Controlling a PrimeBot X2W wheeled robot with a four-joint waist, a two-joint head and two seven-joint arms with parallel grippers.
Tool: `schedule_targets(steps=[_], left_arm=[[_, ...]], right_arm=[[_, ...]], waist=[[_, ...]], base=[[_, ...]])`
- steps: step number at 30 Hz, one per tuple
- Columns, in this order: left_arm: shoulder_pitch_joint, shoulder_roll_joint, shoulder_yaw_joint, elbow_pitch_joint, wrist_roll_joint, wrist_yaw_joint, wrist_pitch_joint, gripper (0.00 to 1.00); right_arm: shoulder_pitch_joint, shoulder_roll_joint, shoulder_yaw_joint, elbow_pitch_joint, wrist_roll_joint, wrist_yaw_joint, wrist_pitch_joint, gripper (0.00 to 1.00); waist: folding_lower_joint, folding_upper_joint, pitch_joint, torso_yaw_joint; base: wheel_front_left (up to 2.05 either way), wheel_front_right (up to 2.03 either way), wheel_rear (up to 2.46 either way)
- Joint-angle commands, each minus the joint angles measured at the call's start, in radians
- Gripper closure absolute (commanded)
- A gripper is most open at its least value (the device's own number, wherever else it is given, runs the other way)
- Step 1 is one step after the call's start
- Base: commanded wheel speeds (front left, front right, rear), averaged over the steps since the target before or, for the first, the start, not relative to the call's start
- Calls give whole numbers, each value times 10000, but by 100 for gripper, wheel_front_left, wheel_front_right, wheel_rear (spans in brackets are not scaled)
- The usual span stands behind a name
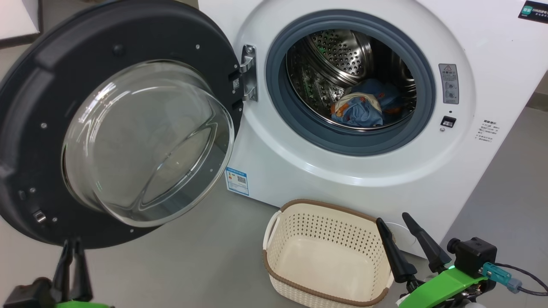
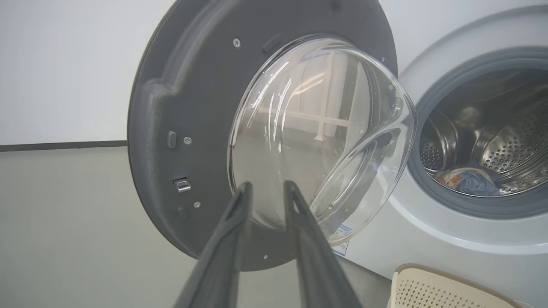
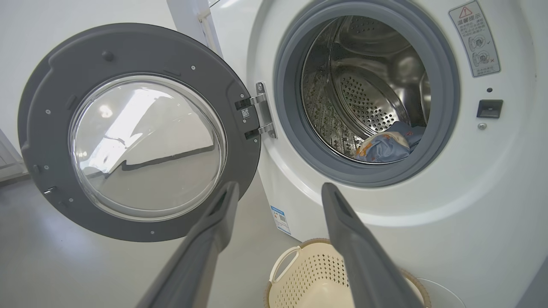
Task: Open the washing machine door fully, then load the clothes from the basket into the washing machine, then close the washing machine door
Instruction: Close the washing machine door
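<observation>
The clothes (image 1: 364, 107) lie in the washing machine (image 1: 342, 179), so we would push the likely stiff, heavy washing machine door (image 1: 128, 128) (standing wide open) at its dark rim; left gripper (image 1: 72, 246) half-narrowed, right gripper (image 1: 391, 217) spread, both empty.

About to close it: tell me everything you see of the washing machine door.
The washing machine door is a large round dark grey frame dotted with small screws, around a bulging clear glass bowl. It stands wide open, left of the drum, hung on a metal hinge at its right edge, with a small metal latch on the far side. The left gripper points at its lower rim; whether they touch cannot be told.
</observation>
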Motion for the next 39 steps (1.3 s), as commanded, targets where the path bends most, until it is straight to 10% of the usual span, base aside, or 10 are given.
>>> schedule_targets(steps=[1, 18, 27, 39], left_arm=[[-498, 273, 362, -421, -159, -69, -38, 100], [-4074, 2795, 2064, -1233, -4835, -345, 1788, 100], [-5619, 3996, 3496, 1464, -8480, -352, 3138, 100], [-6126, 5096, 4747, 5405, -10125, -354, 3697, 100]], right_arm=[[-213, -73, 177, -228, 43, 98, -49, 0], [-121, -355, 269, -231, 70, 98, -49, 0], [-205, -745, 451, -209, 157, 98, -49, 0], [-317, -1241, 722, -166, 216, 98, -49, 0]], waist=[[0, -1, -20, -15], [0, -1, 4, -481], [0, -1, 195, -1161], [0, -1, 437, -1810]], base=[[0, 0, 0], [0, 0, 0], [0, 0, 0], [0, 0, 0]])
